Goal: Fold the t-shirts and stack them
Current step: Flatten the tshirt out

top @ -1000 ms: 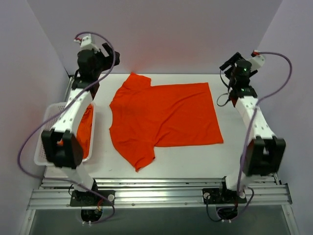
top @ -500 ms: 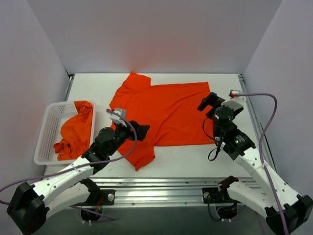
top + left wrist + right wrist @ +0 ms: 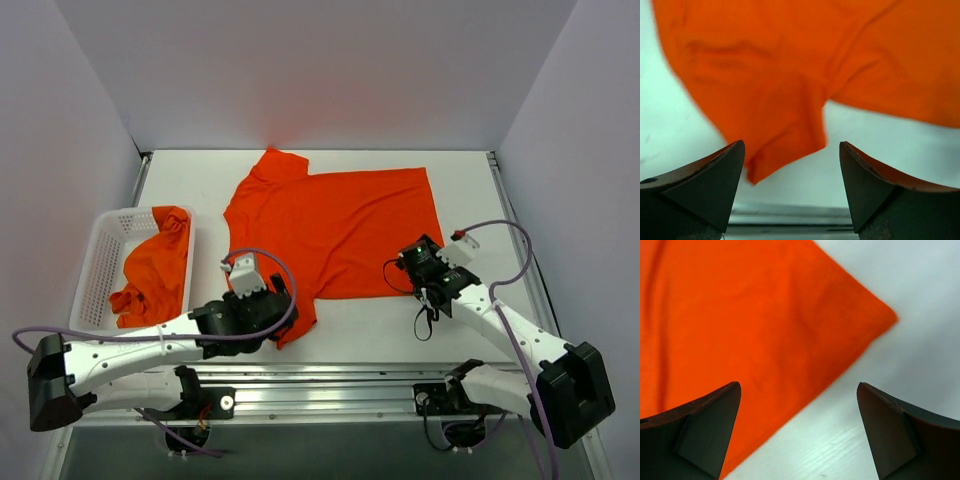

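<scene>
Broad white flat bench (image 3: 480, 200) beneath everything, closed in by pale panels (image 3: 300, 70) at the back and sides. Spread flat across the middle of the bench, a plain bright orange-red short-sleeved t-shirt (image 3: 340, 230) of thin fabric: neck toward the left, straight hem toward the right, one sleeve pointing to the far edge, the other to the near edge, with a few soft wrinkles in the body. Reaching in low from the near edge, the white-and-black left arm (image 3: 130, 350) and the white-and-black right arm (image 3: 510, 325), both stretched toward the near side of that shirt. At the left of the bench, apart from the spread shirt, a white perforated plastic basket (image 3: 100, 255). Bunched inside the basket, a second orange-red shirt (image 3: 155, 265), crumpled, with one fold up against the right-hand wall. Above the near sleeve, the left claw (image 3: 791, 145), spread wide, gripping nothing, the sleeve's end showing between the two dark fingers. Above the near right corner of the hem, the right claw (image 3: 798, 385), likewise spread wide and gripping nothing, orange cloth under one finger, bare bench under the other.
</scene>
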Robot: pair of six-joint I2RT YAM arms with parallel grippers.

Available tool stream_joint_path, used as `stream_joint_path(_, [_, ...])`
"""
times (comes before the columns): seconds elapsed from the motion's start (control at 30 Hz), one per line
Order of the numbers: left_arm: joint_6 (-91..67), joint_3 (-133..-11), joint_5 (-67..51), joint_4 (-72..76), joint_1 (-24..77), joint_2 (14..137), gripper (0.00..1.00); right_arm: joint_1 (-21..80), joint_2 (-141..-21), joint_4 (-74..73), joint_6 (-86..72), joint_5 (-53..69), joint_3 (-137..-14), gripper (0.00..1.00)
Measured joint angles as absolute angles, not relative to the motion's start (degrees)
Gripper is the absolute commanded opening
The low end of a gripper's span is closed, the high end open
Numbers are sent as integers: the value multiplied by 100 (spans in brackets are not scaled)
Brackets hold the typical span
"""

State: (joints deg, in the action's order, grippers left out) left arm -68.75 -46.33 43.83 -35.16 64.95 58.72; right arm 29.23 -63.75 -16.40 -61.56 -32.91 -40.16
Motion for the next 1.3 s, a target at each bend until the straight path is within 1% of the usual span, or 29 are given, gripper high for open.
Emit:
stream_joint_path(0.07, [-7760,-4622,4486,-4423,6960,6156,86,2930,-6353,-1811,-6412,-3389,-3706,96])
stream_joint_path(0.13, [-8468,-4477,4510,-4910,7487,6355,86,2932,-6228,-1883,-6547,-3441,-3454,96])
stream_joint_path(0.23, [-9413,-4027,4488,-5199,8291,6394,85,2934,-5883,-1925,-6615,-3485,-3321,95])
stream_joint_path(0.37, [-10239,-3507,4480,-5256,8683,6462,85,2936,-5616,-1927,-6595,-3588,-3380,95])
stream_joint_path(0.57, [-10895,-3000,4580,-4866,8766,6713,84,2939,-5555,-1990,-6512,-3795,-3518,95])
stream_joint_path(0.83, [-11251,-2836,5076,-4473,8768,6958,82,2947,-5553,-2023,-6445,-3953,-3516,94])
stream_joint_path(1.0, [-11338,-2740,5293,-4359,8768,6722,81,2947,-5690,-2016,-6445,-4016,-3516,94])
stream_joint_path(1.1, [-11354,-2735,5408,-4346,8768,6539,79,2947,-5758,-2012,-6442,-4034,-3516,94])
stream_joint_path(1.3, [-11360,-2646,5568,-4171,8777,6206,80,2947,-5876,-1959,-6423,-4077,-3516,94])
